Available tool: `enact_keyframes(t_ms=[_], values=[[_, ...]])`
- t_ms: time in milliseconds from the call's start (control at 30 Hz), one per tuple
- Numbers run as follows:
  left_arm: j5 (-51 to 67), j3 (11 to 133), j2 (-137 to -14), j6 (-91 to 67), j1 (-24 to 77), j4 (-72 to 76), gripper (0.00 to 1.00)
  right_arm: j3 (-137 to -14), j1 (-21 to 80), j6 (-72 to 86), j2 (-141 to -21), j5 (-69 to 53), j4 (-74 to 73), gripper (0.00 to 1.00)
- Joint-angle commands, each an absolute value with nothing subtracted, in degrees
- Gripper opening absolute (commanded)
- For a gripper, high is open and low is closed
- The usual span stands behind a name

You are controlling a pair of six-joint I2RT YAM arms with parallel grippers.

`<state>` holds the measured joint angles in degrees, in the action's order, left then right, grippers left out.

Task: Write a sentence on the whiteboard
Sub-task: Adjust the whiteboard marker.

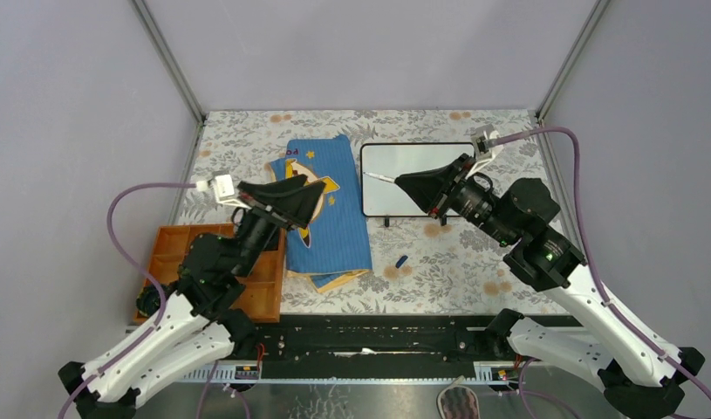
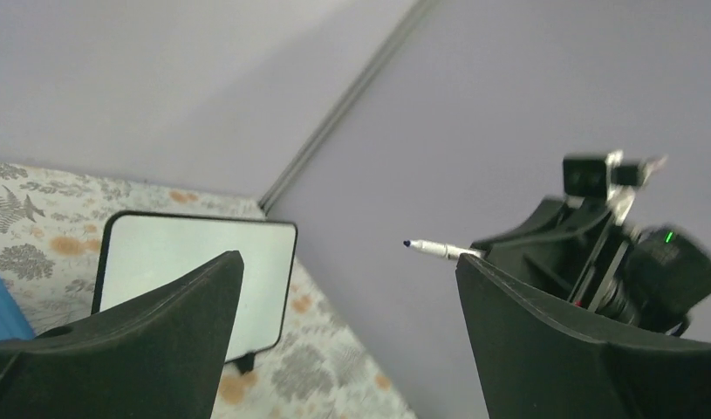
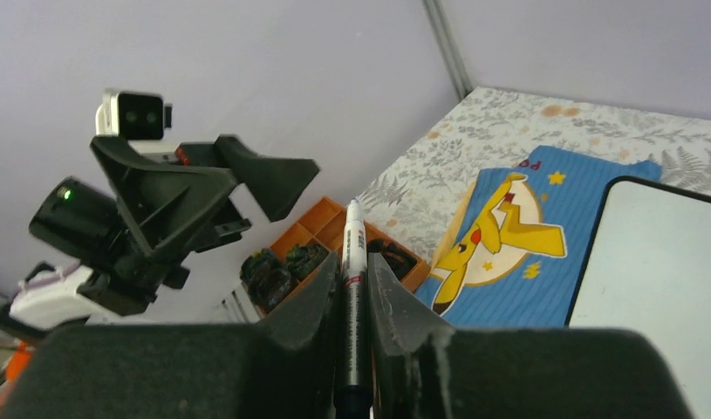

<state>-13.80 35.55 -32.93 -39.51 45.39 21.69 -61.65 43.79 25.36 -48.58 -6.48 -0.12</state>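
The whiteboard [image 1: 404, 157] stands propped up at the back centre of the table, and its visible face is plain white; the sentence is out of view. My right gripper [image 1: 402, 183] hovers over the board's middle, shut on a white marker [image 1: 379, 178] whose blue tip points left above the board's left part. In the right wrist view, the marker [image 3: 352, 253] sits clamped between the fingers of the right gripper [image 3: 353, 262], with the whiteboard [image 3: 657, 279] at the right. My left gripper [image 1: 310, 208] is open and holds nothing, above the blue cloth. From the left wrist, the left gripper [image 2: 347, 262] frames the whiteboard [image 2: 186, 253] and marker [image 2: 439, 250].
A blue cartoon-print cloth [image 1: 330, 236] lies left of the board. An orange compartment tray [image 1: 173, 253] with dark items sits at the near left, under the left arm. A small blue cap-like piece [image 1: 402, 261] lies on the floral tablecloth in front of the board. Grey walls enclose the table.
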Motion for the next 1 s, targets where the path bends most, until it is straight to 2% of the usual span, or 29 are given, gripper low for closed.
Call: enact_keyframes(t_ms=[0, 233, 433, 633, 733, 967], values=[[0.2, 41.88, -37.92, -29.87, 45.68, 19.44, 0.99, -62.76, 44.12, 23.13, -49.13, -15.71, -0.54, 0.0], [7.47, 48.24, -37.2, -23.25, 45.68, 16.6, 0.99, -65.57, 44.14, 23.64, -49.59, -27.15, -0.53, 0.0], [17.17, 52.23, -37.1, -18.02, 45.7, 11.96, 0.99, -65.92, 44.12, 23.15, -50.02, -29.98, -0.53, 0.0], [35.12, 63.6, -45.12, -7.09, 45.7, -6.93, 0.99, -69.18, 44.12, 20.09, -52.62, -40.07, -5.7, 0.0], [38.99, 68.12, -48.74, -2.86, 45.7, -14.69, 0.99, -71.09, 44.12, 18.57, -53.88, -43.17, -8.9, 0.0], [44.1, 71.59, -51.84, -0.44, 45.7, -20.31, 0.89, -74.94, 44.12, 14.33, -55.06, -46.03, -16.0, 0.0]])
